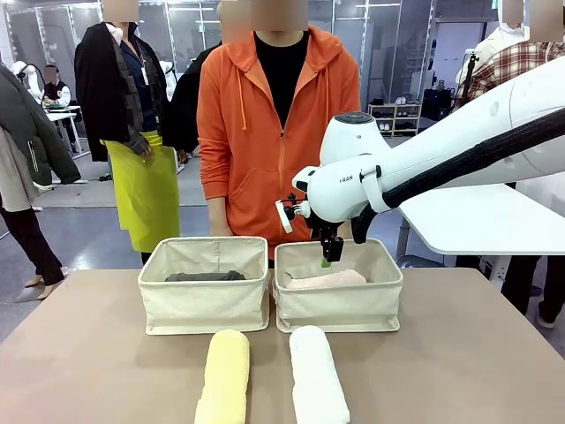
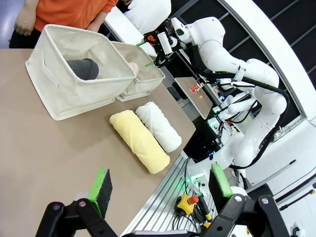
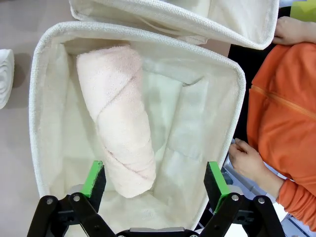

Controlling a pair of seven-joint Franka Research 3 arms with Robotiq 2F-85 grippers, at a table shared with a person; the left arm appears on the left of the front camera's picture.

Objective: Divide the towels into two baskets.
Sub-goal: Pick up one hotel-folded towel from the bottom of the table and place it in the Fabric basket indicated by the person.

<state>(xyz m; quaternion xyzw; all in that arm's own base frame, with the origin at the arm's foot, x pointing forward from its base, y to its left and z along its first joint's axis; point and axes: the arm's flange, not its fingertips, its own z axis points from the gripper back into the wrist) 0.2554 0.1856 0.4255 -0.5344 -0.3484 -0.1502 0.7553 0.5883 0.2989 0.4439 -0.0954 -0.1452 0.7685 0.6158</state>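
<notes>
Right arm is extended in from the table's (image 1: 459, 353) right side, wrist bent downward. Right gripper (image 1: 327, 256) is held fingers-down over the right-hand basket (image 1: 340, 307), near its far rim, jaws spread wide, nothing clamped. In the right wrist view the pink towel (image 3: 116, 123) is seen lying along one long wall, the rest of the floor bare; from the front just its top is glimpsed. A person's hand (image 3: 244, 158) is noted beside the basket's far wall.

Left gripper (image 2: 160, 185) is seen hanging over the table's near edge, jaws apart, empty. Grey towel (image 2: 84, 69) is shown end-on inside the left-hand basket (image 2: 59, 94). Yellow towel (image 1: 225, 375) and white towel (image 1: 316, 375) are laid side by side at the near edge.
</notes>
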